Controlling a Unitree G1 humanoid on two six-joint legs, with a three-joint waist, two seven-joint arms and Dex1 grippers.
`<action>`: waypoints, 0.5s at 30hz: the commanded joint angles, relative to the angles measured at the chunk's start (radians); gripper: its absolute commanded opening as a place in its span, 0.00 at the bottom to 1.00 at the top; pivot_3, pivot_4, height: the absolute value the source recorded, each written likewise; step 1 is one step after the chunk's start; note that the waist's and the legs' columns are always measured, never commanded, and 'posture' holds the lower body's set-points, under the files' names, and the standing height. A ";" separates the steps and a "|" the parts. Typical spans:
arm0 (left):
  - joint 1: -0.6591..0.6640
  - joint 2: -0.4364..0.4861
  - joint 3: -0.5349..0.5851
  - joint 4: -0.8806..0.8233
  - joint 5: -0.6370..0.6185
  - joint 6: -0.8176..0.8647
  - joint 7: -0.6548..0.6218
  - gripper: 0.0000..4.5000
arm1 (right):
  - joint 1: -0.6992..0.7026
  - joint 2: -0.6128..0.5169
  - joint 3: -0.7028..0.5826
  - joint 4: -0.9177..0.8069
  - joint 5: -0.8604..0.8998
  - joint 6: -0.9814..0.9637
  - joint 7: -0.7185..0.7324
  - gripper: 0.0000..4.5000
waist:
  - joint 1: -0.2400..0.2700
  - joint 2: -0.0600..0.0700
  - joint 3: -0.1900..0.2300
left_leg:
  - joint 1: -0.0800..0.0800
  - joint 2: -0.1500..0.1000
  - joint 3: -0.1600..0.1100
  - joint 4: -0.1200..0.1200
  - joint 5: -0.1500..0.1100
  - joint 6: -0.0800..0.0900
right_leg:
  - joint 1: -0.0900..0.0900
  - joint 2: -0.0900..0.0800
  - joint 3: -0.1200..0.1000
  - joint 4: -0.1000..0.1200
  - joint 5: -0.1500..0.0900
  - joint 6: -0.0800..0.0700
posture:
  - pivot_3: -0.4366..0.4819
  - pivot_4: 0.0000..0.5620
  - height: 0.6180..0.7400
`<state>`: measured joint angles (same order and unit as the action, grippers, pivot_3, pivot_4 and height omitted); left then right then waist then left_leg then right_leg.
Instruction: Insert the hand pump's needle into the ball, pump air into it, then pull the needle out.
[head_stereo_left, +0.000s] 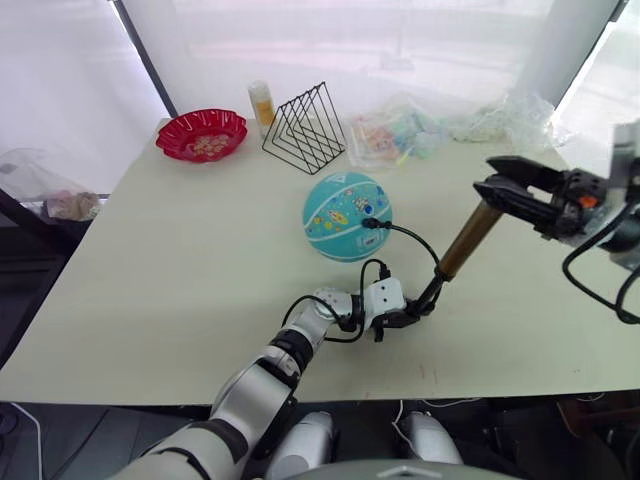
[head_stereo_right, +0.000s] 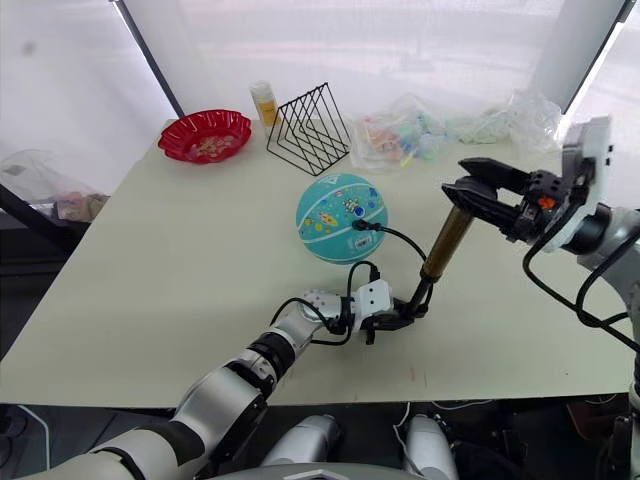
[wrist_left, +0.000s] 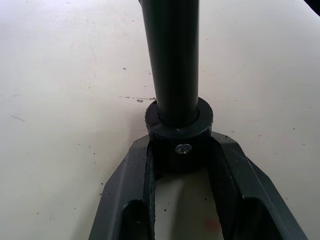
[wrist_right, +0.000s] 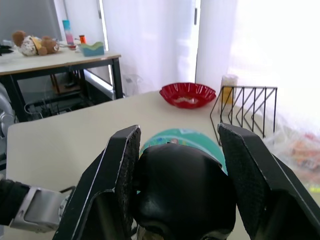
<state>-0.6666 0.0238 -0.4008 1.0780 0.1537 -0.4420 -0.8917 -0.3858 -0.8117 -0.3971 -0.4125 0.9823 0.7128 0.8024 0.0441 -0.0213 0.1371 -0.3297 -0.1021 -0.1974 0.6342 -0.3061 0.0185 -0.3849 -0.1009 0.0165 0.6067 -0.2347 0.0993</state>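
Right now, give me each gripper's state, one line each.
Left gripper: shut on the hand pump's black base cap, off the table.
Right gripper: shut on the hand pump's black T-handle.

No readable text — ball (head_stereo_left: 346, 215) prints only cartoon figures, no lettering legible.

Tabletop (head_stereo_left: 170, 290) bare and passable left of ball (head_stereo_left: 346, 215). Right side barred by tilted hand pump (head_stereo_left: 468, 240) and looping hose (head_stereo_left: 415, 240). Rear edge crowded: wire rack (head_stereo_left: 304, 130), red bowl (head_stereo_left: 201, 134), plastic bags (head_stereo_left: 395, 130).
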 joint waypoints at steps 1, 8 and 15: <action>0.086 0.077 -0.063 0.175 0.119 0.113 0.038 0.25 | -0.058 -0.029 -0.100 -0.057 0.092 -0.009 -0.037 0.44 | -0.001 -0.001 0.001 | 0.000 0.000 0.001 0.000 0.000 0.000 | 0.000 0.000 0.000 0.000 0.000 0.000 | 0.48 0.27 1.00; 0.085 0.077 -0.063 0.175 0.119 0.113 0.040 0.25 | 0.134 0.050 0.024 -0.142 -0.042 -0.106 0.004 0.44 | -0.001 -0.004 -0.003 | 0.000 0.000 0.000 0.000 0.000 0.000 | 0.001 0.000 0.000 0.000 0.000 0.000 | 0.48 0.27 1.00; 0.089 0.076 -0.064 0.175 0.118 0.110 0.040 0.25 | 0.306 0.194 0.229 -0.099 -0.231 -0.258 0.018 0.44 | -0.017 -0.012 -0.014 | 0.005 0.003 0.000 -0.001 -0.003 -0.004 | 0.009 0.004 0.002 0.000 0.000 0.000 | 0.48 0.27 1.00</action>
<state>-0.6549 0.0456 -0.4031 1.0963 0.1581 -0.4444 -0.8730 -0.1344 -0.6285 -0.2819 -0.5633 0.7890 0.4254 0.7985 0.0269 -0.0329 0.1235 -0.3245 -0.0989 -0.1974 0.6329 -0.3089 0.0139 -0.3758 -0.0969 0.0181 0.6067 -0.2351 0.0994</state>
